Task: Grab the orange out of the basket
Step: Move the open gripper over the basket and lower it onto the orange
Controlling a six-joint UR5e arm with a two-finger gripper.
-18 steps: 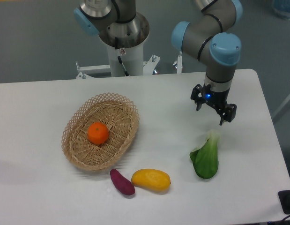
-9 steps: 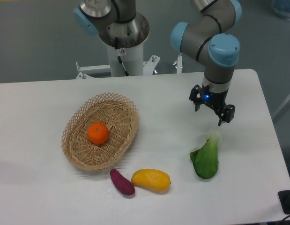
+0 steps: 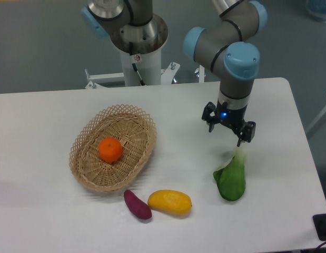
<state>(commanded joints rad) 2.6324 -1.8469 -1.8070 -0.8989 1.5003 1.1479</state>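
Observation:
The orange [image 3: 110, 149] is small, round and bright orange. It lies in the middle of the oval tan wicker basket [image 3: 134, 120] on the left half of the white table. My gripper [image 3: 226, 133] hangs open and empty above the table, well to the right of the basket, just above the top of a green leafy vegetable. Its two black fingers point down and stand apart.
A green bok choy [image 3: 230, 179] lies below the gripper. A yellow-orange mango [image 3: 169, 203] and a purple sweet potato [image 3: 137, 204] lie near the front edge, right of the basket's lower end. The arm's base column [image 3: 135, 50] stands behind the table.
The gripper and wrist have moved left, towards the basket, by a small distance. The orange, basket and other produce have not moved.

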